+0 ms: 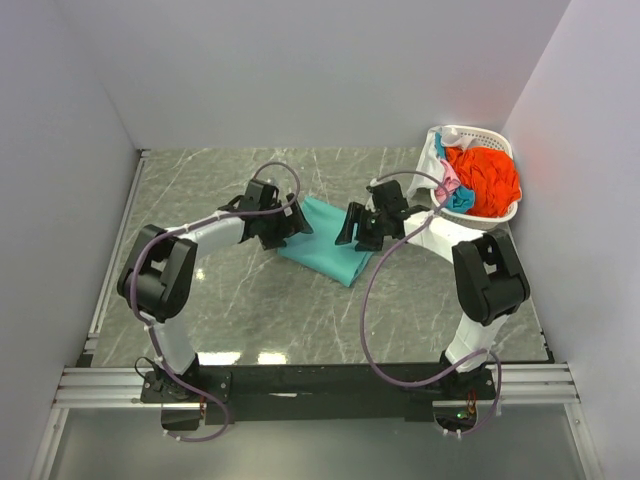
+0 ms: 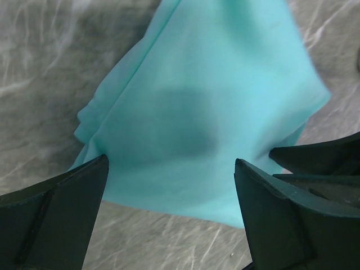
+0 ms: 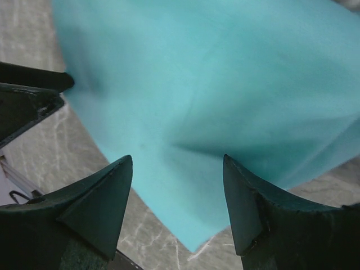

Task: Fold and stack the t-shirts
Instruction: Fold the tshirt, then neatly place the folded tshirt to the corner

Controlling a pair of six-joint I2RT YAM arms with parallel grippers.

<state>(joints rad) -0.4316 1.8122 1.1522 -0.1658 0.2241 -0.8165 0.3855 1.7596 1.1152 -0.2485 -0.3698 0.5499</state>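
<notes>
My view: basket, table
White latticed basket sits far right on the grey marbled table, near the right wall.

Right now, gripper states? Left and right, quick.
Left gripper: open, holding nothing, over the teal t-shirt.
Right gripper: open, holding nothing, over the same shirt.

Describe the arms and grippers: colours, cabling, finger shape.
Both alike. The left arm and right arm have white links, black joint housings and a mauve cable looped alongside. The left gripper and right gripper are all black; fingers taper to wedge tips.
</notes>
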